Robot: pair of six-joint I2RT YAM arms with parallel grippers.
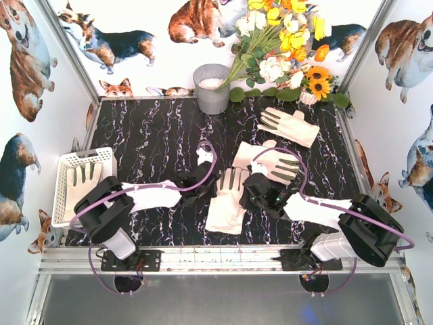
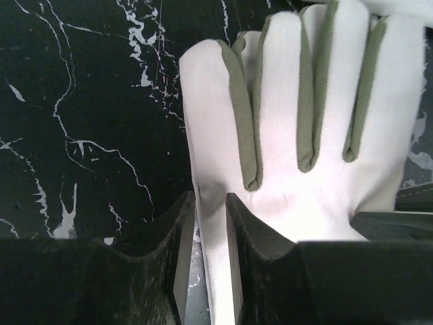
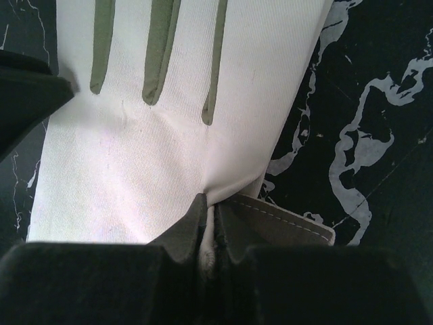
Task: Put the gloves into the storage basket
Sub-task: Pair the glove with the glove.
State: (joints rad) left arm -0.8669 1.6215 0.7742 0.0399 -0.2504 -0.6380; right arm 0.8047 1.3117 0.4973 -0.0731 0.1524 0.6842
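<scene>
The step in hand looks like the pick-up of the near glove (image 1: 226,203), which lies flat on the counter (image 1: 155,135) between the two arms, fingers pointing away from them. The right end effector (image 3: 211,203) is closed on the glove's edge, and the cloth puckers up into the pinch. The left end effector (image 2: 210,203) straddles the opposite edge with its jaws narrowly parted. The fabric runs through the gap, but it does not look clamped. The white basket (image 1: 67,162) sits at the counter's left edge, well apart from this glove, with one glove (image 1: 82,179) already inside it. Two more gloves (image 1: 289,125) (image 1: 274,162) lie farther back on the right, so the task seems less than half done. Since the basket is on the left arm's side, the next move probably calls for the right jaws to let go while the left jaws open wider at the edge they straddle. The glove then needs lifting clear of the counter, carrying over the basket's rim and releasing there. A limp glove held by one edge will hang and may catch on the rim.
</scene>
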